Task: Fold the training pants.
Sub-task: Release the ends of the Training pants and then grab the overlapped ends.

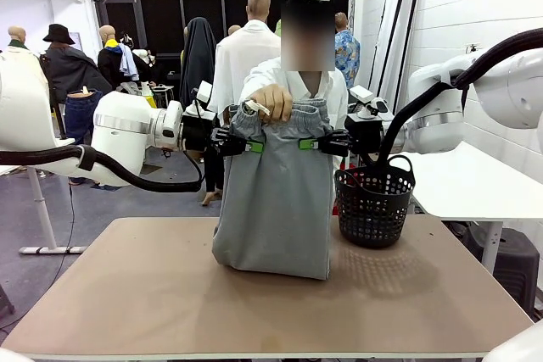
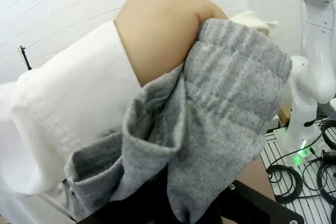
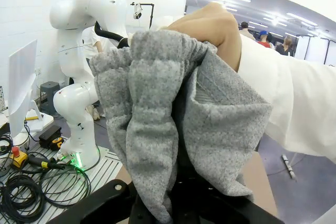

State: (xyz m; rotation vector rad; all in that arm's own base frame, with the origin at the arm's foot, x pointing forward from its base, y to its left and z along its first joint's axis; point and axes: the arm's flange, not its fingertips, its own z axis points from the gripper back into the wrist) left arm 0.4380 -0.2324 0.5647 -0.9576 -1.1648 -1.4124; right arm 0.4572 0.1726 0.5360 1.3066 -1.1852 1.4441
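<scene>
Item: training pants (image 1: 276, 209), lt grey soft fabric, held upright at centre of front view, gathered waistband up and legs hanging. The lower end rests on the table (image 1: 153, 294), fabric smooth there. Holder 1: left gripper (image 1: 253, 146), entering from picture left, green pads pressed together on the waistband's left part, just under the elastic. Holder 2: right gripper (image 1: 305, 143), entering from picture right, pads likewise pinching the waistband's right part, approx. level w/ the other. Holder 3: person's hand (image 1: 271, 101), fist closed on the waistband's top edge, above and between the two grippers; a pale cord end sticks out by the knuckles. Person stands behind the pants at the far side, in a white sleeve (image 2: 68, 114). Adjacent: black basket (image 1: 373, 201), on the table right of centre, just beside the pants' right edge; touching or not, cannot tell. Left wrist view: grey fabric at centre & lower right, hand at top, sleeve at left. Right wrist view: fabric gathered at centre, hand upper right.
</scene>
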